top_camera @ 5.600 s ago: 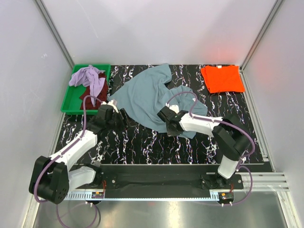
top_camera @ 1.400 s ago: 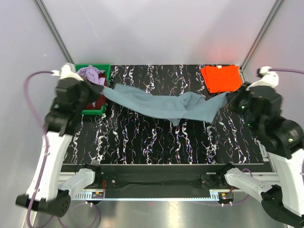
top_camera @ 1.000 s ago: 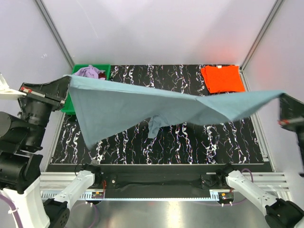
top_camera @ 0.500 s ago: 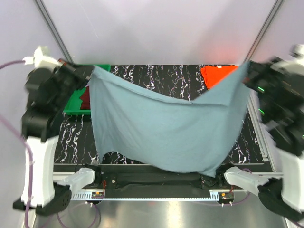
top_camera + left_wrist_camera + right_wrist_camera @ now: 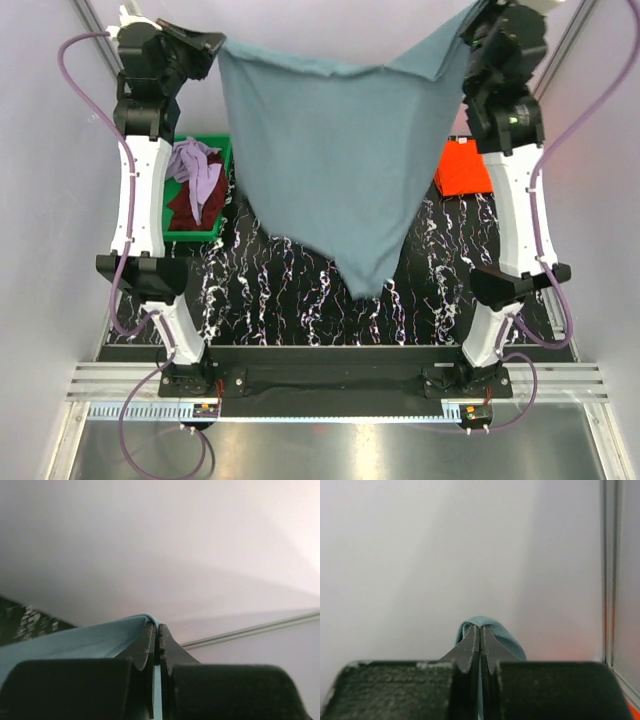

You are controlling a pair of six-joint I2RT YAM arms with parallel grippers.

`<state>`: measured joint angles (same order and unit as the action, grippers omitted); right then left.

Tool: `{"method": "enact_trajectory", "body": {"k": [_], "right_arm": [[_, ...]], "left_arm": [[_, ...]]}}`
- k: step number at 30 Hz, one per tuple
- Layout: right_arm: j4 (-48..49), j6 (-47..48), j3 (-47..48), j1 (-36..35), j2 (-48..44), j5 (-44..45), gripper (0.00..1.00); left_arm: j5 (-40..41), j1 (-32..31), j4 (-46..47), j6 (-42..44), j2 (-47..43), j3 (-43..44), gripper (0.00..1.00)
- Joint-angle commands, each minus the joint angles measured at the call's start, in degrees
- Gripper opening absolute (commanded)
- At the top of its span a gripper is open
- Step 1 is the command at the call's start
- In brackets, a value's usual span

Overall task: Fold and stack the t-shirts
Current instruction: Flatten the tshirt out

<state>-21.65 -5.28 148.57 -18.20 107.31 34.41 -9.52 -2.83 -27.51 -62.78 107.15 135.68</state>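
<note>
**Blue-grey shirt hangs spread between 2 upright arms**

The blue-grey t-shirt (image 5: 340, 150) hangs in the air as a wide sheet, up and to the right of the green tray (image 5: 190, 236). Its top edge runs between the 2 grippers and sags a little in the middle. Its lower part narrows to a point over the black marbled table (image 5: 290, 300), to the right of the tray's near corner. Whether that point touches the table cannot be told.

The left gripper (image 5: 212, 42) is high above the tray's far edge, its jaws pressed together on 1 top corner of the shirt. The left wrist view shows blue cloth pinched between the closed tips, with a hemmed edge running off to the left. The right gripper (image 5: 468, 22) is somewhat higher, far to the right of the tray, and is clamped just as tightly on the other top corner. In the right wrist view a small fold of cloth pokes out past the tips.

Inside the tray lie 2 crumpled shirts. The lavender t-shirt (image 5: 198, 165) is toward the far side, and the dark maroon t-shirt (image 5: 187, 205) lies partly under it. The orange t-shirt (image 5: 462, 172) lies flat on the table well to the right of the tray, partly hidden by the hanging shirt and the right arm.
</note>
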Motion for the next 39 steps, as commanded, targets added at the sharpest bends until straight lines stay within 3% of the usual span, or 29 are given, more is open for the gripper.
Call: {"method": "enact_trajectory", "body": {"k": [1, 6, 10, 11, 12, 14, 15, 17, 18, 21, 26, 31, 39], "right_arm": [[9.6, -2.5, -0.1, 1.9, -10.3, -2.3, 0.0], [8.9, -5.3, -10.8, 1.9, -21.6, -10.4, 0.0], [-0.4, -9.0, -24.8, 2.0, -34.0, -12.5, 0.0], [-3.8, -11.2, -29.0, 2.0, -36.9, -13.0, 0.0], [-5.4, -12.5, -38.1, 2.0, -39.9, -13.0, 0.0], [-9.3, -16.3, -47.7, 2.0, -49.4, -13.2, 0.0], [-10.7, -17.5, -56.5, 2.0, -55.7, -13.8, 0.0], [-16.7, -21.7, -63.5, 2.1, -60.8, -16.1, 0.0], [-18.7, -23.2, -69.8, 2.0, -63.2, -17.3, 0.0], [-27.0, -26.4, -78.7, 1.9, -69.5, -21.8, 0.0], [-39.3, -28.1, -82.0, 2.1, -75.0, -24.1, 0.0], [-42.9, -27.3, -78.7, 2.0, -76.4, -24.7, 0.0], [-50.5, -28.8, -74.6, 2.0, -77.8, -21.8, 0.0]], "left_arm": [[-4.6, 1.6, 12.4, -5.0, -5.4, 3.9, 0.0], [-4.9, 2.5, 10.9, 0.2, -15.4, -6.8, 0.0], [-6.6, 2.7, 12.6, 3.3, -26.3, -25.4, 0.0], [-8.0, 2.7, 14.6, 3.4, -31.6, -36.3, 0.0], [-8.3, 2.7, 16.8, 3.6, -34.2, -41.3, 0.0], [-9.9, 2.7, 17.2, 5.1, -41.2, -54.2, 0.0], [-10.1, 2.7, 14.8, 7.6, -43.2, -57.4, 0.0], [-12.1, 2.6, 13.5, 8.6, -49.6, -65.2, 0.0], [-13.3, 2.6, 14.6, 9.7, -51.7, -73.8, 0.0], [-11.1, 2.5, 7.2, 13.2, -59.5, -83.6, 0.0], [-8.6, 2.5, -0.2, 18.2, -69.5, -91.3, 0.0], [-5.8, 2.5, -8.8, 21.4, -74.4, -91.9, 0.0], [-3.4, 2.5, -14.5, 21.9, -76.0, -91.6, 0.0]]}}
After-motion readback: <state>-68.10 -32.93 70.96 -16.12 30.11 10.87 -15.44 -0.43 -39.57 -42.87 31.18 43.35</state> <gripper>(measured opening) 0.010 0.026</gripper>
